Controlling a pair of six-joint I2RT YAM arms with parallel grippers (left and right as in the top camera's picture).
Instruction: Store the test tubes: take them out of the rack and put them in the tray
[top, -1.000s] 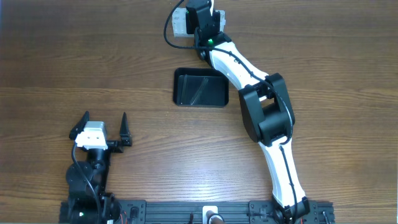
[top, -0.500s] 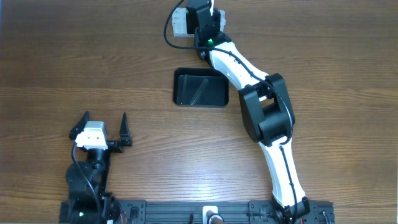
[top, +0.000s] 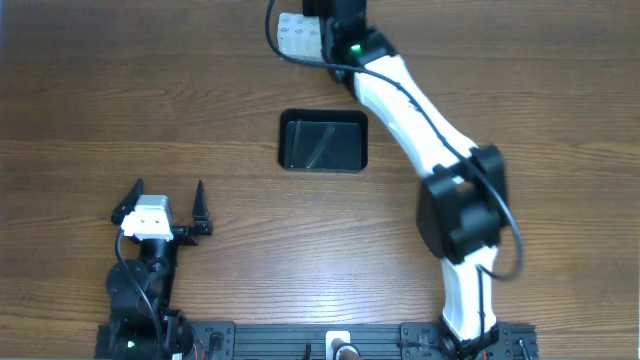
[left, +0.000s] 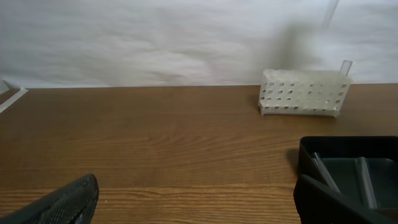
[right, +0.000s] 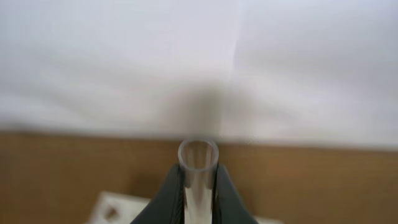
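Across the wooden table (top: 90, 90), the right arm (top: 420, 110) stretches from its base at the near edge all the way to the far side. There the right gripper (right: 198, 182) hangs above the white rack (top: 300, 35), its fingers clenched on a clear test tube (right: 198, 163) that stands upright between them, open mouth up. The left arm (top: 140, 275) sits folded over its own base, well apart from tray and rack, and the left gripper (top: 169, 192) is released, its fingers spread wide. The black tray (top: 283, 142) lies near the table's middle, between the arms' bases and the rack, with two tubes (left: 364, 180) lying flat inside it. One more tube (left: 345, 66) stands upright at an end of the rack.
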